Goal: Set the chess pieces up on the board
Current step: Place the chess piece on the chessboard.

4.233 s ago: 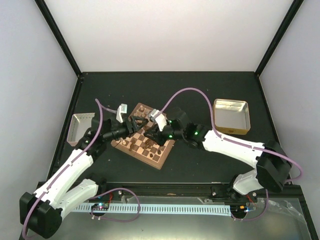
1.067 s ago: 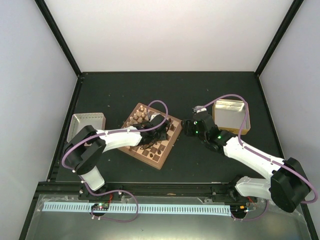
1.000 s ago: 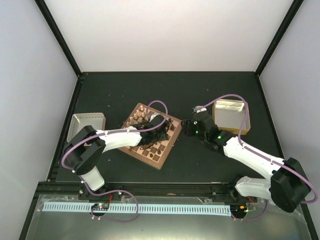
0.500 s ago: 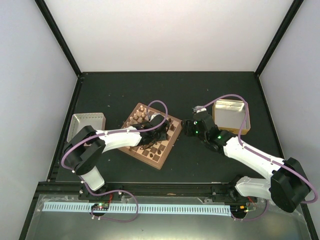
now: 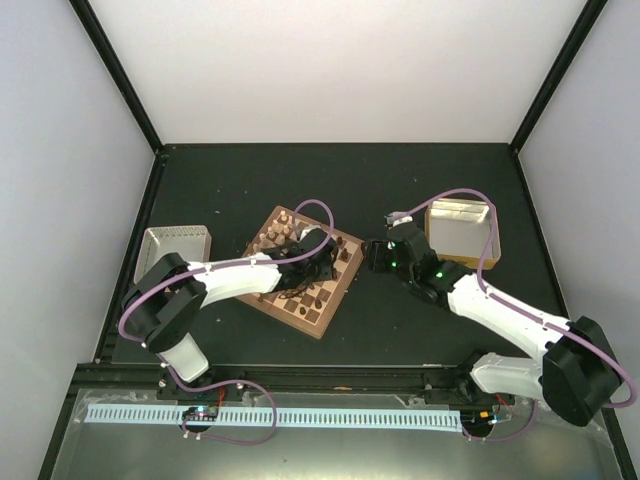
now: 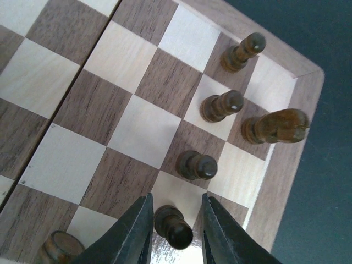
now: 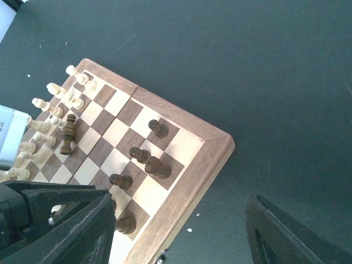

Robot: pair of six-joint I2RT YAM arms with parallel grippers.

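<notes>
From above, a black desk (image 5: 400,180) sits inside white walls (image 5: 340,70). The board (image 5: 318,322) lies turned diagonally, one corner toward my bases, between a silver tray (image 5: 175,243) and a gold tin (image 5: 462,232). My left hand (image 5: 318,262) hides the board's middle. My right hand (image 5: 372,255) hangs just off its right edge.

At my left wrist, my left hand (image 6: 176,206) stands loosened around an upright dark pawn (image 6: 173,226), with slivers of board showing beside it. Three more pawns (image 6: 196,165) run toward the corner beside a dark knight (image 6: 275,126), its head pointing right.

At my right wrist, my right hand (image 7: 179,198) gapes wide and holds nothing. The pale pieces (image 7: 55,91) crowd the board's (image 7: 190,144) far end, partly cut off.
</notes>
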